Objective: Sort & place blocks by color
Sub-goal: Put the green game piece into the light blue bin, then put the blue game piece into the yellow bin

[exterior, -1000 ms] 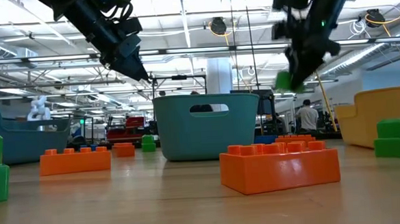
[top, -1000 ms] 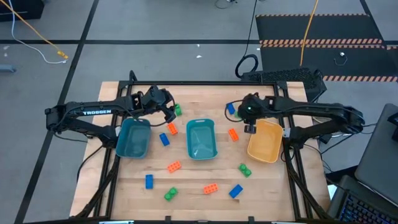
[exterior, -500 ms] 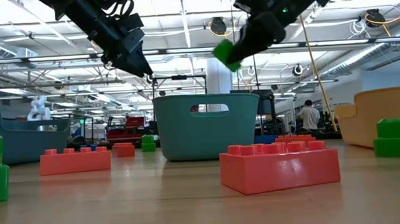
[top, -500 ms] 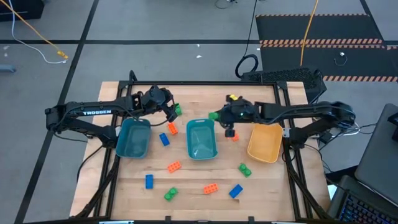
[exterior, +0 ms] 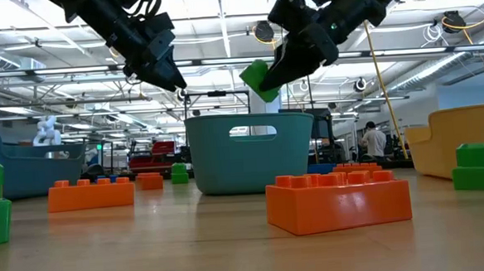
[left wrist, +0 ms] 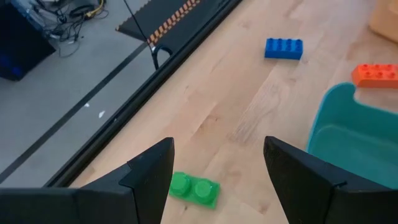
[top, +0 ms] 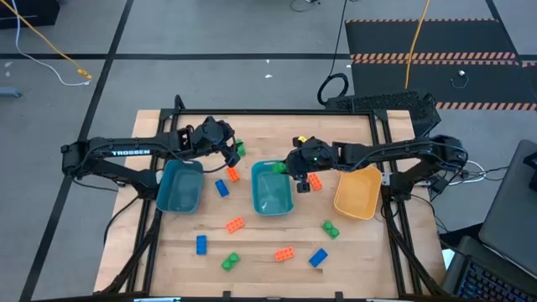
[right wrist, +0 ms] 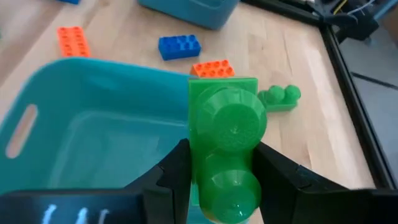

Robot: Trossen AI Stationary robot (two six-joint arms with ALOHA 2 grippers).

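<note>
My right gripper [top: 291, 166] hangs above the far edge of the middle teal bin [top: 271, 197], shut on a green block [right wrist: 227, 127]; the low view shows that block [exterior: 259, 80] in the air above the bin's rim [exterior: 248, 117]. My left gripper [left wrist: 217, 163] is open and hovers near the table's far edge, above a second green block [left wrist: 193, 188] lying flat on the wood between its fingers, untouched. Other orange, blue and green blocks lie scattered on the table. My right gripper pinches the green block by its two long side faces [right wrist: 194, 134], one finger [right wrist: 169, 176] on each side. The studs face the wrist camera. The fingers slant down from the table's right side. The block is lifted clear, tilted, above the middle bin.
A left teal bin [top: 180, 186] and a yellow-tan bowl [top: 357, 193] flank the middle bin. Orange [top: 232, 174] and blue [top: 221, 188] blocks lie between the teal bins; an orange one [top: 315, 179] sits by the bowl. Several more blocks [top: 284, 254] spread over the near half.
My right gripper has carried the green block from above the bowl's far end toward the table's left, coming over the middle bin, and has turned as it went. The grip stayed shut on the block. The left arm has kept still.
</note>
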